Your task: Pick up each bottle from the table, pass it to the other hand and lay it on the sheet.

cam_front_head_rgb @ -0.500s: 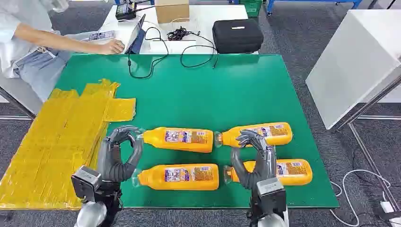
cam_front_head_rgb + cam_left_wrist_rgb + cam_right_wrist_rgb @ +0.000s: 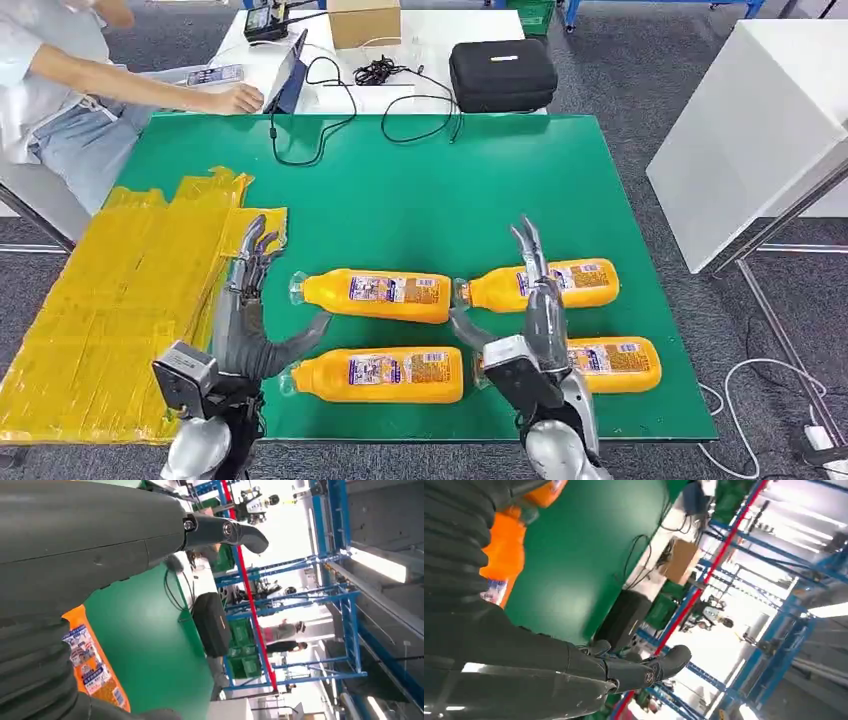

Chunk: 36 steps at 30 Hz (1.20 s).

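- A crinkled yellow plastic sheet point(image 2: 120, 300) lies over the left end of the green table top point(image 2: 420, 200), from about 8 to 10 o'clock of the table's middle, and hangs past the table's left edge.
- At 11 o'clock, beyond the table, a person's hand point(image 2: 236, 98) rests on a white desk point(image 2: 440, 35) beside a laptop.
- The left hand point(image 2: 250, 310) stands at 7 o'clock with its fingers straight and spread, pointing away from the robot, its thumb stretched out towards the bottles; it has hold of nothing.
- Just right of it lie two orange plastic bottles with printed labels, both on their sides with the caps to the left: the far left bottle point(image 2: 375, 294) at 6 o'clock and the near left bottle point(image 2: 375, 373) below it; the thumb tip seems to reach the far one's neck, though contact is hard to judge.
- The right hand point(image 2: 535, 305) rises at 5 o'clock, its fingers straight and together, its thumb out to the left, and it grips nothing.
- Behind its fingers lies the far right bottle point(image 2: 575, 282); the near right bottle point(image 2: 615, 362) lies just beside the wrist, partly hidden by it.
- At 12 o'clock on the white desk sit a black zipped case point(image 2: 502, 75) and a brown cardboard box point(image 2: 364, 22), with black cables point(image 2: 330, 110) trailing onto the green top.
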Each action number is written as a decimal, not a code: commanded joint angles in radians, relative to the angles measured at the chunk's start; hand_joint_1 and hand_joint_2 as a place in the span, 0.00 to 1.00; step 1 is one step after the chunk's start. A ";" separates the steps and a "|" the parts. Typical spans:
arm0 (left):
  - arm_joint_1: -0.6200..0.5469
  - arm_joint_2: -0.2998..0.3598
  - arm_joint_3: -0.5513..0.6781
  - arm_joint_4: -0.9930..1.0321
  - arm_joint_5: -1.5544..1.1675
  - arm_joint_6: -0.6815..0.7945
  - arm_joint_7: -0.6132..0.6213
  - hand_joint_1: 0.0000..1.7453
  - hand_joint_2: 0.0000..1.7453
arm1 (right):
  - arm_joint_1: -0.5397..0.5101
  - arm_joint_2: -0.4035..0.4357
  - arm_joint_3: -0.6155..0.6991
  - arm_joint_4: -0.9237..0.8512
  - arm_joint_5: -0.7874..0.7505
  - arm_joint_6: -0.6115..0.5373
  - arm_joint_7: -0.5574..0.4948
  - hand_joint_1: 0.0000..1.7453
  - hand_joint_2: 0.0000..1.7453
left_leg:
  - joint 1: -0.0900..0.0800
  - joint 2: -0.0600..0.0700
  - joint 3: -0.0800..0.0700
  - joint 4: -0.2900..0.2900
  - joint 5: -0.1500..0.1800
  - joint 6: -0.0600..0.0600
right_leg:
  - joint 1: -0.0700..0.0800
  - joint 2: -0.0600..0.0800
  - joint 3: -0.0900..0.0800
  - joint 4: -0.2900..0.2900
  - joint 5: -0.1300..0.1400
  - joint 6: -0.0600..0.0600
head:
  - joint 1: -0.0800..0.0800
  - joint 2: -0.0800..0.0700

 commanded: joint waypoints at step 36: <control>-0.238 -0.050 -0.106 0.236 0.075 -0.146 0.047 0.00 1.00 | -0.696 0.135 0.331 1.012 0.379 0.235 0.139 0.00 1.00 | 0.001 0.000 0.002 0.000 0.003 0.000 | 0.000 -0.001 0.002 0.000 0.001 0.001 | 0.000 0.000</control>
